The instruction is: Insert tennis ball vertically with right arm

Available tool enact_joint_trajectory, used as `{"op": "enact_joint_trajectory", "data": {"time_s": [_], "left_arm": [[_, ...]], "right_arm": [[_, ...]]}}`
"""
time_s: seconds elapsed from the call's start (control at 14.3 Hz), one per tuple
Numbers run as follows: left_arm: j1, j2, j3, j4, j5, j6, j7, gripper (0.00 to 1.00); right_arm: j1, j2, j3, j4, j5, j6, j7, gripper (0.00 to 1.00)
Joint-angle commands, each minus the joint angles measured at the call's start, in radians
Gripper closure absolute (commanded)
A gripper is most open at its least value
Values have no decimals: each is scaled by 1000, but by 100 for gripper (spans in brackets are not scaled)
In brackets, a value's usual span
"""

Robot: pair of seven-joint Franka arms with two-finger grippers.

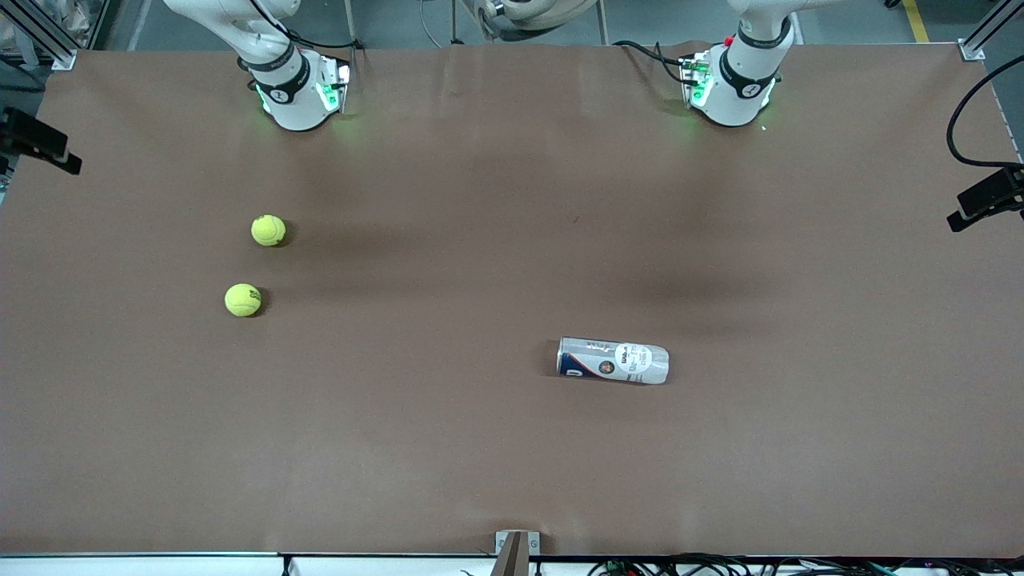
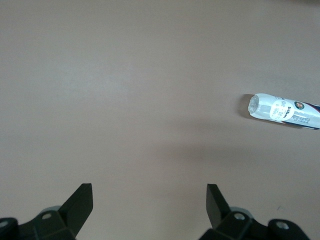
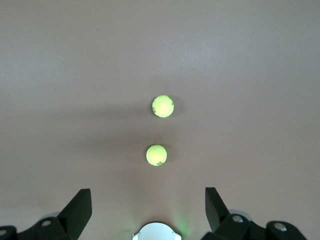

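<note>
Two yellow-green tennis balls lie on the brown table toward the right arm's end: one [image 1: 268, 230] [image 3: 156, 155] closer to the right arm's base, the other [image 1: 242, 300] [image 3: 163, 106] nearer the front camera. A silver tennis ball can [image 1: 613, 361] [image 2: 284, 111] lies on its side toward the left arm's end. My right gripper [image 3: 148, 196] hangs high over the table by its own base, open and empty, with both balls ahead of it. My left gripper [image 2: 149, 192] is open and empty over bare table, apart from the can. Both grippers show in the front view.
The right arm's base [image 1: 296, 88] and the left arm's base [image 1: 732, 84] stand along the table's top edge. Black gripper fingers hang at the two ends. A small bracket [image 1: 516, 552] is at the edge nearest the front camera.
</note>
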Motion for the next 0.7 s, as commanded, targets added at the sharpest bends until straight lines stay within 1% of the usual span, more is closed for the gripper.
{"op": "enact_joint_trajectory", "data": {"time_s": [0.0,0.14,0.21,0.35,0.42,0.49,0.56,0.63], "left_arm": [[-23,4,-29,0,-13,-5,-87,0],[-37,27,-86,-7,-13,-5,-240,0],[-38,44,-129,-8,-10,-5,-318,0],[-40,85,-199,-5,1,-5,-455,0],[-49,116,-230,-4,4,-5,-523,0],[-76,141,-240,-2,4,-5,-586,0],[-105,164,-240,-1,2,-4,-636,0],[-136,196,-240,3,2,-2,-693,0]], "right_arm": [[-42,77,5,4,-2,97,-7,0],[-57,154,5,4,-1,176,-11,0],[-54,174,5,4,-3,209,-11,0],[-47,174,7,-30,0,217,-1,0],[-47,173,7,-71,2,234,2,0],[-47,169,7,-126,9,269,6,0],[-47,154,7,-201,12,319,6,0],[-45,113,7,-297,18,377,12,0]]}}
